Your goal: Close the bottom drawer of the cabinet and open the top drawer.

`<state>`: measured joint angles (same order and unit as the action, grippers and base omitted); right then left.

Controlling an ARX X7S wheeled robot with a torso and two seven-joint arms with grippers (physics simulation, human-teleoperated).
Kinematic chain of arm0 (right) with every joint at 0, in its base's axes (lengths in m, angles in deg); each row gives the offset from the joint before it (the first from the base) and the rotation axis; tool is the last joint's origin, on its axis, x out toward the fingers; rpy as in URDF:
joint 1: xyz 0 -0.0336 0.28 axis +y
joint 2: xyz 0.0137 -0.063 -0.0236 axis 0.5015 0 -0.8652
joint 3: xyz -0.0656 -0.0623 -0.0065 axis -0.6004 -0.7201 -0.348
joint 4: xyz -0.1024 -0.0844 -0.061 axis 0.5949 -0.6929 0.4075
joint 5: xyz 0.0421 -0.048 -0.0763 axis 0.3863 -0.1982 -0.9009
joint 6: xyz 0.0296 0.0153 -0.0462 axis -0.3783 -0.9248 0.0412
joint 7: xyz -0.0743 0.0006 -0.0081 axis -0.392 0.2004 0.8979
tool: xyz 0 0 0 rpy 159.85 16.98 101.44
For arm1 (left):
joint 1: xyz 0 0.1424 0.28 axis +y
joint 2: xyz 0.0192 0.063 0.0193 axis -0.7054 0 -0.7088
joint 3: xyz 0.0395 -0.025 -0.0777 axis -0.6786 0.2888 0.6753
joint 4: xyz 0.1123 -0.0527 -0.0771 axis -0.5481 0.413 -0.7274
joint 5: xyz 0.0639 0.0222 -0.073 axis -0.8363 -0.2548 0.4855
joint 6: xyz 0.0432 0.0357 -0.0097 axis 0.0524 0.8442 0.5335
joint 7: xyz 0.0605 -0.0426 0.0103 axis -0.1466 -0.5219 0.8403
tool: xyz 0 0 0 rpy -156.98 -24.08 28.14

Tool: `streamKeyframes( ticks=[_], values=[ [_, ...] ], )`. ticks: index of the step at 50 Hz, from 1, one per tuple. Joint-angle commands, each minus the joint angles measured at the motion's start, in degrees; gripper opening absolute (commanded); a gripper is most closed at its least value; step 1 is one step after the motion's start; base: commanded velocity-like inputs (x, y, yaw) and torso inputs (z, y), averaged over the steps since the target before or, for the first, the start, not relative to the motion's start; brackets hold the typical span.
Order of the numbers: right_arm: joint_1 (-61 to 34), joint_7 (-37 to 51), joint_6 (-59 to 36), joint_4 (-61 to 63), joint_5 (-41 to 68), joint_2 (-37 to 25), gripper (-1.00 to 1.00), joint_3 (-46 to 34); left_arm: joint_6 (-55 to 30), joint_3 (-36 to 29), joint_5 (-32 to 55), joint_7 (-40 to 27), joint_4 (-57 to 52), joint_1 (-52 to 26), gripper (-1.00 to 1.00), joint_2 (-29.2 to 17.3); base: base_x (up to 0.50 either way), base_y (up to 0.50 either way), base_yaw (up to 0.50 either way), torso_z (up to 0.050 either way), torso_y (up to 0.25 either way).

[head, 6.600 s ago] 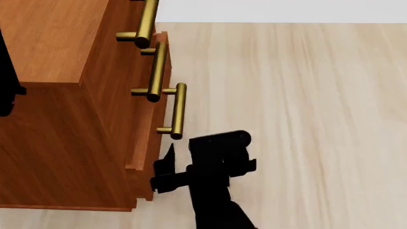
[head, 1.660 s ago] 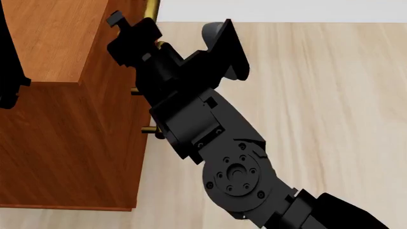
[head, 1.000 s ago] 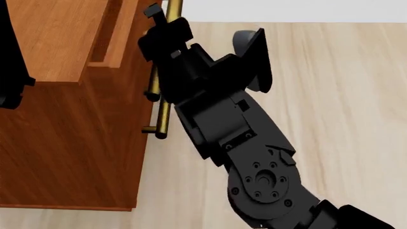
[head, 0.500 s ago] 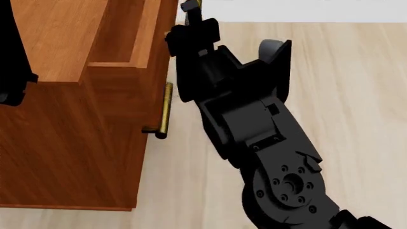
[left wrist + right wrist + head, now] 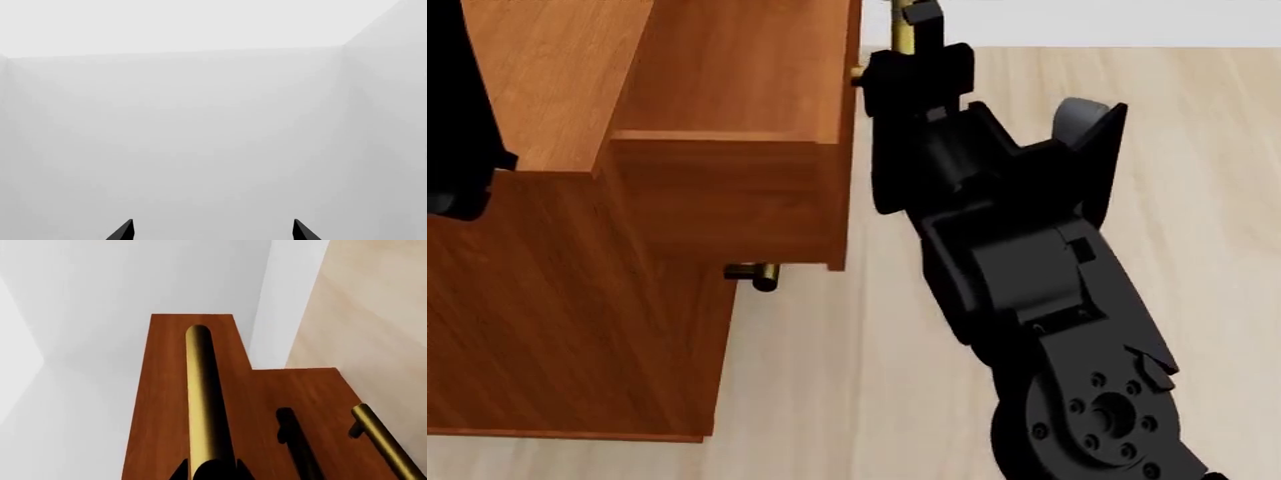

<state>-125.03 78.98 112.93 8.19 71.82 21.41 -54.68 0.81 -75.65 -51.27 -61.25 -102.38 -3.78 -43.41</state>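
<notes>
Pale plank floor (image 5: 1121,230) under plain white walls (image 5: 200,125). Top drawer (image 5: 741,130) pulled well out of the cabinet (image 5: 561,330); right gripper (image 5: 910,40) fingers clenched on its brass handle (image 5: 203,400). Left gripper (image 5: 212,231) fingers released, facing bare wall.

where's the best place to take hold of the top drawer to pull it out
Grip the brass bar handle on the top drawer front, near its middle, approaching from the open floor side facing the cabinet. The bar stands off the front panel, leaving room for jaws to close across it. The right end effector sits at that handle now.
</notes>
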Motion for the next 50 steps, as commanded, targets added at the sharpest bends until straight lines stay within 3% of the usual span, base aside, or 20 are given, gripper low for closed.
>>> streamKeyframes(
  ticks=[1, 25, 50],
  values=[
    [-0.2, -2.2, 0.6, 1.9, -4.3, -3.1, -1.0, 3.2, -0.1, -0.8, 0.0, -0.2, 0.1, -0.5, 1.0, 0.2, 0.0, 0.0, 0.0, 0.0, 0.0],
    [1.1, -1.4, 2.4, 3.8, -5.0, -6.7, -1.0, 5.4, -0.4, -1.7, 0.5, -0.7, -0.2, -1.3, 1.0, 0.4, 0.0, 0.0, 0.0, 0.001, 0.004],
    [1.3, -2.6, 1.4, 2.1, -4.8, -5.4, -1.0, 5.4, -0.1, -2.3, 0.5, -0.8, 0.7, -2.2, 1.0, 0.3, 0.0, 0.0, 0.0, 0.001, 0.003]
  ],
)
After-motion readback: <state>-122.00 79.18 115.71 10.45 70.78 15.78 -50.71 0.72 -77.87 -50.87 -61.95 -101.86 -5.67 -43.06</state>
